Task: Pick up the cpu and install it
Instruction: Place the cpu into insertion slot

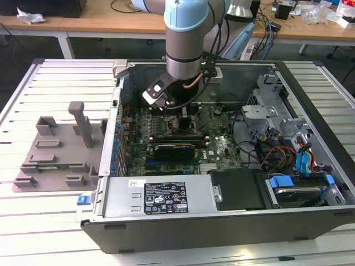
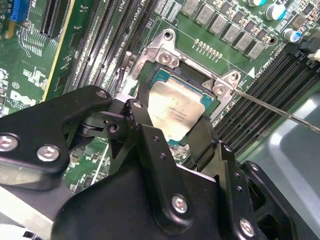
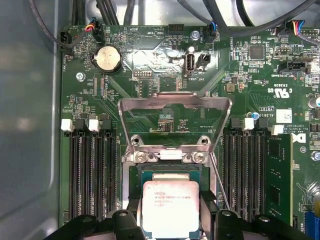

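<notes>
"First wrist view: what have you got hold of?"

"The cpu (image 3: 171, 200). My gripper (image 3: 171, 225) is closed down to its width, one finger against each of two opposite edges, and there is nothing else in it. I hold it flat, right at the socket (image 3: 165, 156). I can't tell whether it is seated or a shade above."

"Where is that in the scene?"

"On the motherboard (image 1: 222, 147), toward the far side of the open case (image 1: 310, 111), to the exterior view's left of the drive bays."

"How will it handle?"

"My judgement is light, thin and stiff. The metal lid looks smooth, so a pinch on top would slide. The edges are the place to hold it, as I do now. The underside and the socket contacts are the fragile parts, so it must stay level with no sideways drag."

"Count for me."

"One cpu and one socket. One load plate (image 3: 175, 100), swung up on the far side. Two thin lever rods (image 3: 220, 182), one on each side of the socket. One coin cell (image 3: 108, 59) farther off. Two fingers of mine."
</notes>
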